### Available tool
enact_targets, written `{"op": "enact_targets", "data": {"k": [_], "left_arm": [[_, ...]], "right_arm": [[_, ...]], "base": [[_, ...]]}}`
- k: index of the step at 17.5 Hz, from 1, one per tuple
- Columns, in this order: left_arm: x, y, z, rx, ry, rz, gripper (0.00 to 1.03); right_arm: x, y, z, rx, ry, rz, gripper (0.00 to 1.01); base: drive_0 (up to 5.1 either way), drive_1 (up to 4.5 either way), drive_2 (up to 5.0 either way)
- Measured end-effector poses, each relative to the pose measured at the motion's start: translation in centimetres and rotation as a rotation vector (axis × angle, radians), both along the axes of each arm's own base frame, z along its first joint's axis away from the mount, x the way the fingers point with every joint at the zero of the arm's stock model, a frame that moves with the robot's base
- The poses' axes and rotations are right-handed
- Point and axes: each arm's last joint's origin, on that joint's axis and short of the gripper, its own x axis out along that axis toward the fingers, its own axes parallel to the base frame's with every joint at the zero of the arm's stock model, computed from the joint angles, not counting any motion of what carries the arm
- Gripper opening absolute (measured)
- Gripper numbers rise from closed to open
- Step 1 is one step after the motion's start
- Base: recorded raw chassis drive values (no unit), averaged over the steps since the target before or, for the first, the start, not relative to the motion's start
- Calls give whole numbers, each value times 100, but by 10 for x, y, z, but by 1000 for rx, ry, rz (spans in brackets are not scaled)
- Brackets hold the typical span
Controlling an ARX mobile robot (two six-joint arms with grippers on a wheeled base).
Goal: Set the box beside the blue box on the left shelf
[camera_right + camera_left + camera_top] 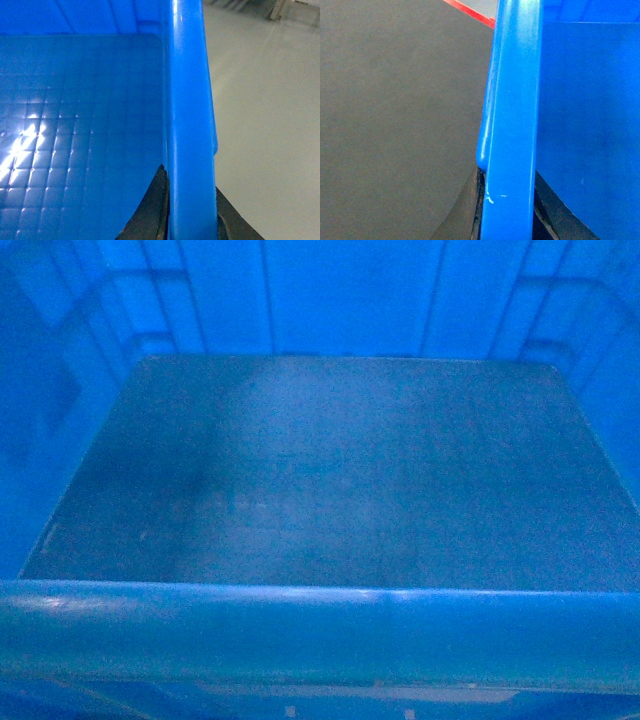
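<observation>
The box fills the head view: its gridded dark-blue floor (320, 480), ribbed walls and thick near rim. Neither gripper appears in that view. In the left wrist view my left gripper (510, 215) is shut on the box's left rim (515, 100), with a black finger (479, 215) outside the rim and the other inside the box. My right gripper (192, 212) is shut on the right rim (187, 100), one black finger (150, 217) inside the box and one outside. The left shelf and the other blue box are out of view.
Dark grey floor (395, 125) lies left of the box, with a red edge (470, 11) at the top. Pale glossy floor (265, 125) lies to the right, with light-coloured legs (280, 7) far off.
</observation>
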Motion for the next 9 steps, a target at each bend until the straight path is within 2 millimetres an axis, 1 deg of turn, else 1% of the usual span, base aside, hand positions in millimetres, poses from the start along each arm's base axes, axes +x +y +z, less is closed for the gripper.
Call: {"op": "enact_targets", "data": {"k": [9], "left_arm": [[0, 0, 0, -1, -1, -1, 14]], "right_arm": [[0, 0, 0, 0, 0, 0, 10]], "base": [[-160, -160, -160]]}}
